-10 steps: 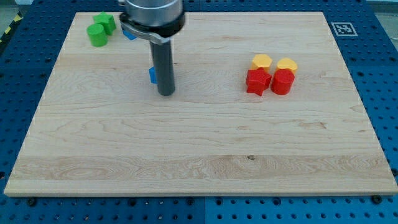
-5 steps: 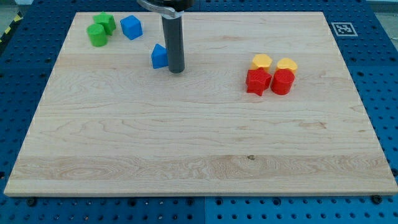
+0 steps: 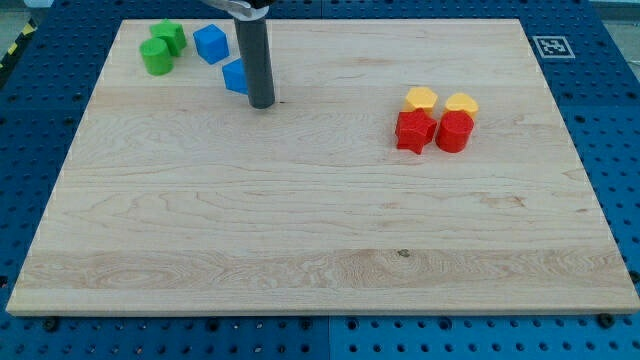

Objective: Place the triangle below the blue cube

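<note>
Blue triangle [image 3: 234, 77] touching the left side of my tip [image 3: 261, 103], partly hidden behind the rod, just right of and nearer than the blue cube [image 3: 210, 43] at the far left. Small, bright blue, wedge-like. Bare rod, gripping nothing; probably needs only a slight leftward nudge.

A big wooden board [image 3: 320, 230] with little blocks on it.
Two green blocks [image 3: 161, 47], a blue cube [image 3: 211, 43] and a blue triangle [image 3: 235, 77] sit top left; two yellow [image 3: 440, 100] and two red blocks [image 3: 433, 131] huddle right.
</note>
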Robot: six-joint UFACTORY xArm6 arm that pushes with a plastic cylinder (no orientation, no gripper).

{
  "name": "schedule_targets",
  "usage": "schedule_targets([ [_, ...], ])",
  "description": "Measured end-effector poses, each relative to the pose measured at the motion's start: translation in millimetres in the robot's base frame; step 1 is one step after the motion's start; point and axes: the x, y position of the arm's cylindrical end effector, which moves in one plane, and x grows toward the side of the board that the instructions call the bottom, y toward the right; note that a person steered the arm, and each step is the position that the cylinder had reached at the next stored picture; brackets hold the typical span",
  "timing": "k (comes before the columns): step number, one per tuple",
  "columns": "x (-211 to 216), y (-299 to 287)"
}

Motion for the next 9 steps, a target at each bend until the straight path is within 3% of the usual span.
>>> schedule_targets([
  [3,-58.1,-42.6],
  [5,-4.9,-19.6],
  [6,-3.1,-24.3],
  [7,-39.3,-51.5],
  [9,-43.3,-57.0],
])
